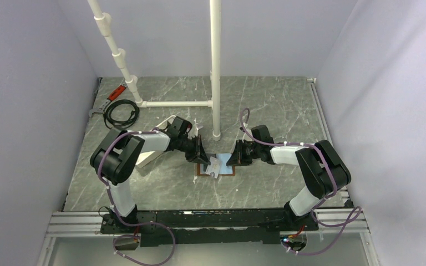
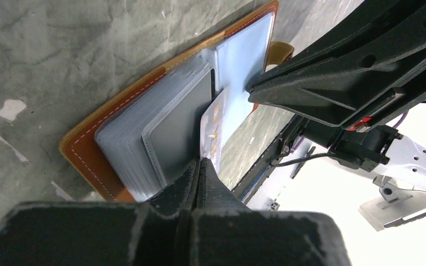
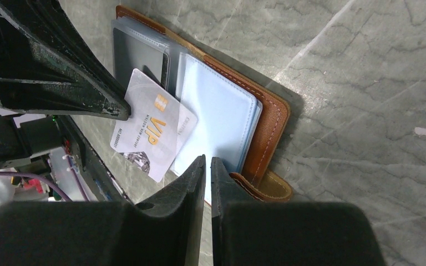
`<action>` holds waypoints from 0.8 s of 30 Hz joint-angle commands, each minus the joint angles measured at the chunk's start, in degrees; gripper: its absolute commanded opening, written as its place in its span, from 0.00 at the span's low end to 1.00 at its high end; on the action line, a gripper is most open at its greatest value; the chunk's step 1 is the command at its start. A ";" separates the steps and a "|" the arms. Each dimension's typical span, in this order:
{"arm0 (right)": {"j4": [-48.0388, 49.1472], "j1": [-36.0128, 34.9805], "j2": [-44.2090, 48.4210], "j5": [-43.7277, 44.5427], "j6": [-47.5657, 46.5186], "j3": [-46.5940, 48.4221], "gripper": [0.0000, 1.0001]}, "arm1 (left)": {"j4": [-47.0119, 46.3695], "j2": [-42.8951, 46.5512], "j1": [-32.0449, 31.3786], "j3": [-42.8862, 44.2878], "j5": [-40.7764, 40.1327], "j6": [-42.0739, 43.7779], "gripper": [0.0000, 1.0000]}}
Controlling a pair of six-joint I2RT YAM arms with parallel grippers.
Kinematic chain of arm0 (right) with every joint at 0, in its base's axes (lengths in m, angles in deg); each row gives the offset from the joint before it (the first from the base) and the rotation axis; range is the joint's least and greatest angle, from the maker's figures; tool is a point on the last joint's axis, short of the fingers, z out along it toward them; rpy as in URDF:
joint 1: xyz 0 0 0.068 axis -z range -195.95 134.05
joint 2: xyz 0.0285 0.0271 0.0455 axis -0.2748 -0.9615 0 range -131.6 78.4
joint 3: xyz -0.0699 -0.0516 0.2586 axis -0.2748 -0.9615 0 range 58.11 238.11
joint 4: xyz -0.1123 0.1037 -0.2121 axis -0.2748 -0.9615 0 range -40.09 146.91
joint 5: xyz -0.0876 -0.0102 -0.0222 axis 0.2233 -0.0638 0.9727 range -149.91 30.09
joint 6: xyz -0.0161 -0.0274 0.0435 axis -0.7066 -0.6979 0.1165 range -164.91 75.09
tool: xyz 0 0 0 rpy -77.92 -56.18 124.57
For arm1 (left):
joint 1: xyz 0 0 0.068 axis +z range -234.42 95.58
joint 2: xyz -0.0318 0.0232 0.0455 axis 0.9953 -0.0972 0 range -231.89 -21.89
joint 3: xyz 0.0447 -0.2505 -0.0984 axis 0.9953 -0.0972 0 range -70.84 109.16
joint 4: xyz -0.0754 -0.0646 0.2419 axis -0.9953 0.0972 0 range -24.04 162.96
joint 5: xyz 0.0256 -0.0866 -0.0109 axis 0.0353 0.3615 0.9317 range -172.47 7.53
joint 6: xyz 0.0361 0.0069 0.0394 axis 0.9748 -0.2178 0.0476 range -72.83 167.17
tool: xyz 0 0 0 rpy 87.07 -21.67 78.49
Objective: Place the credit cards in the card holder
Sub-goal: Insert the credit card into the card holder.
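The credit card [image 3: 152, 130], silver with gold VIP lettering, lies tilted over the middle of the open card holder [image 3: 272, 119], its near part sticking out past the holder's near edge. The left end effector [image 2: 199, 163] is closed on the card's left edge. To the card's right lies a light blue sleeve [image 3: 216, 111], and to its left a stack of grey sleeves [image 2: 172, 130]. The right end effector [image 3: 208, 166] sits at the blue sleeve's edge, its fingers almost together with only a thin slit between them. Whether they pinch the sleeve cannot be told. The brown holder lies flat at the centre of the grey marbled surface [image 3: 338, 66], between the two arms.
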 commanded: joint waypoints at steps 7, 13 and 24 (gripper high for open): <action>0.28 0.20 -0.11 2.28 -0.60 -1.67 0.11 | -3.38 0.41 -0.55 0.87 -4.57 -3.51 0.00; 0.97 0.20 -0.12 2.10 -0.10 -1.97 0.11 | -8.63 1.40 -2.14 -0.54 -12.20 -8.49 0.00; 0.15 0.20 0.77 1.03 0.45 -1.83 0.11 | -8.92 2.79 -5.21 -1.70 -18.95 -11.07 0.00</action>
